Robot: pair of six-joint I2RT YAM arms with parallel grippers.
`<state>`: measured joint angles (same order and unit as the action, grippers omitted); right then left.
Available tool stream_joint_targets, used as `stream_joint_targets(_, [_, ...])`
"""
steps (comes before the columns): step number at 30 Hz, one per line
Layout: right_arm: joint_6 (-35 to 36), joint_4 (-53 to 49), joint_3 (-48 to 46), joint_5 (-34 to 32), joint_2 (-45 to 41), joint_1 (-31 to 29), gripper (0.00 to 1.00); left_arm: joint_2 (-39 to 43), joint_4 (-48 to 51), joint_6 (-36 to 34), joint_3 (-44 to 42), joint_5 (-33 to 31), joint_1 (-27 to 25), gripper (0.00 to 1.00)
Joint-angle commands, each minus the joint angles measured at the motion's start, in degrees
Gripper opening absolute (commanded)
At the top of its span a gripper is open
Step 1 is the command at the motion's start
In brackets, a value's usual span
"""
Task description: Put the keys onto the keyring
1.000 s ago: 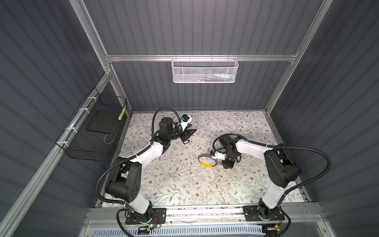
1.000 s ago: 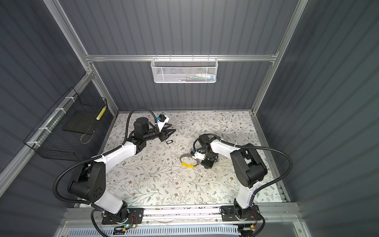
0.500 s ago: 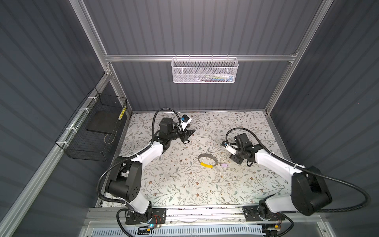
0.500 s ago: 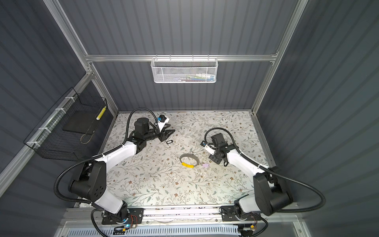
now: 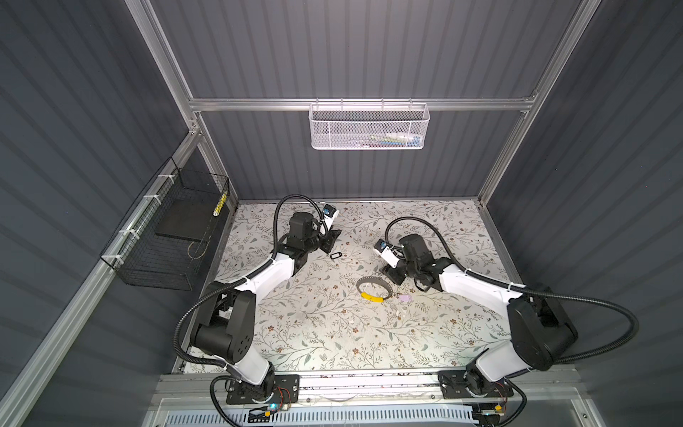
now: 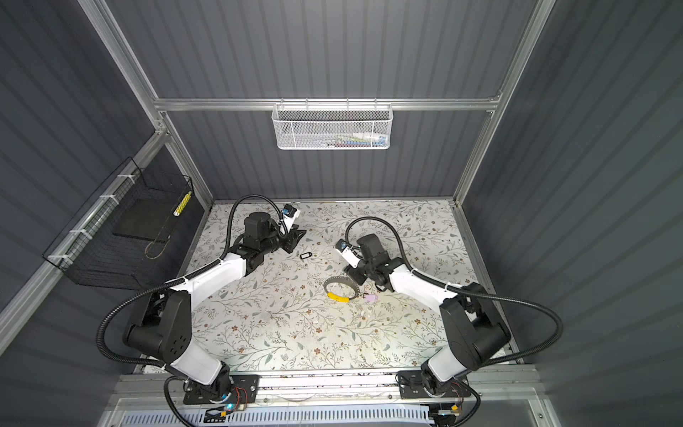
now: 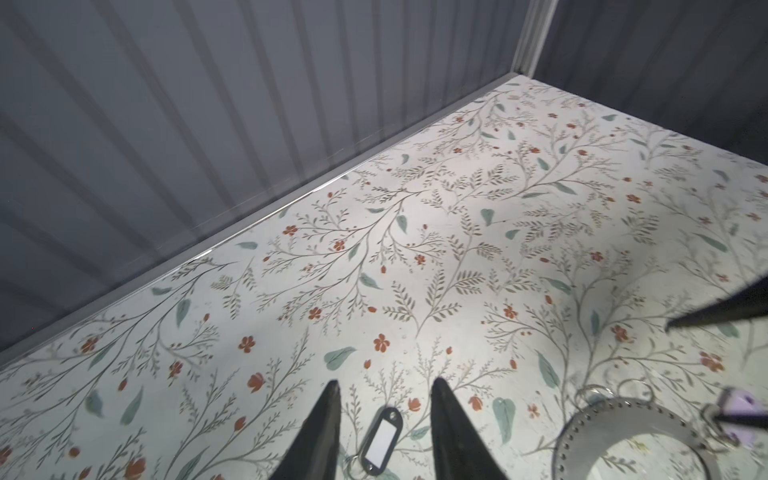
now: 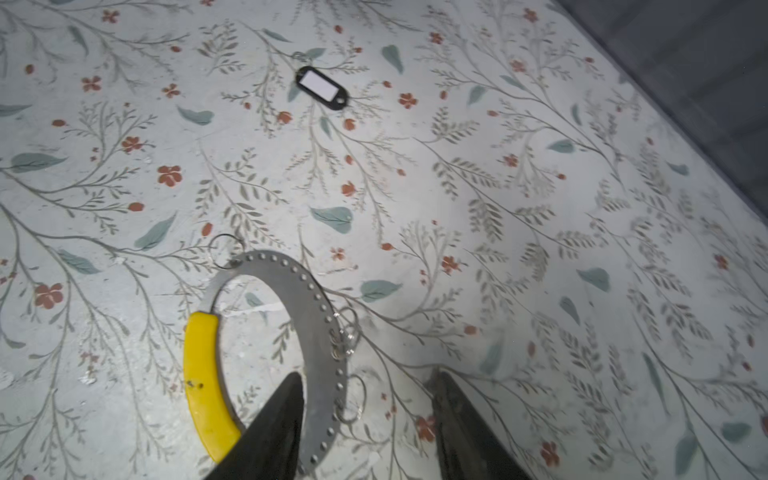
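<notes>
The keyring [image 5: 374, 282] [image 6: 342, 281] [image 8: 309, 316], a grey metal hoop with a yellow tag [image 5: 371, 297] [image 8: 201, 374], lies flat mid-table. Of the keys, the black-rimmed tag [image 5: 335, 255] [image 6: 305, 255] [image 8: 322, 88] lies further back. In the left wrist view this tag [image 7: 382, 440] rests between the spread fingers of my open left gripper [image 7: 384, 384] [image 5: 330, 242], and neither finger touches it. The lilac-tagged key [image 5: 404, 298] [image 6: 370, 297] [image 7: 739, 405] lies just right of the hoop. My right gripper [image 8: 368, 374] [image 5: 392, 275] is open at the hoop's right rim, one finger over the band.
Several small split rings [image 8: 347, 336] hang on the hoop's holes. A white mesh basket [image 5: 369, 127] hangs on the back wall and a black wire basket [image 5: 170, 236] on the left wall. The back wall's foot [image 7: 291, 195] runs close behind the left gripper.
The right gripper left the hoop, swung right, and has come back to its right rim; the lilac key now lies loose on the table. The left gripper turned and shifted a little, its jaws slightly narrower.
</notes>
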<state>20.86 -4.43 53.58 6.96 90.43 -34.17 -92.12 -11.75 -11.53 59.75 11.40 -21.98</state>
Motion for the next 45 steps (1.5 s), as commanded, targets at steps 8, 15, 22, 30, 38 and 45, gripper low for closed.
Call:
stream_joint_targets(8, [-2.0,4.32,3.99,3.17,8.81,-5.59,0.47,2.55,-5.9,6.76,-6.04,-13.87,0.31,0.29])
stream_joint_targets(15, [1.6,4.75,6.32,4.25,13.76,-8.84,0.43,2.37,-2.14,6.33,-3.78,-14.16,0.35,0.36])
stream_joint_targets(22, [2.23,3.6,9.57,0.07,18.35,-9.79,0.37,2.56,-1.04,4.84,-3.39,-13.95,0.31,0.36])
stream_joint_targets(30, [2.69,2.24,11.08,-1.23,20.08,-10.03,0.33,2.56,0.05,3.19,-3.01,-13.32,0.34,0.36])
stream_joint_targets(38, [2.79,1.14,11.16,-1.4,20.11,-10.21,0.27,2.38,0.66,2.17,-2.93,-13.16,0.31,0.37])
stream_joint_targets(45, [1.17,-0.09,11.11,-1.51,19.74,-10.38,0.32,2.29,0.92,1.91,-2.99,-12.8,0.33,0.37])
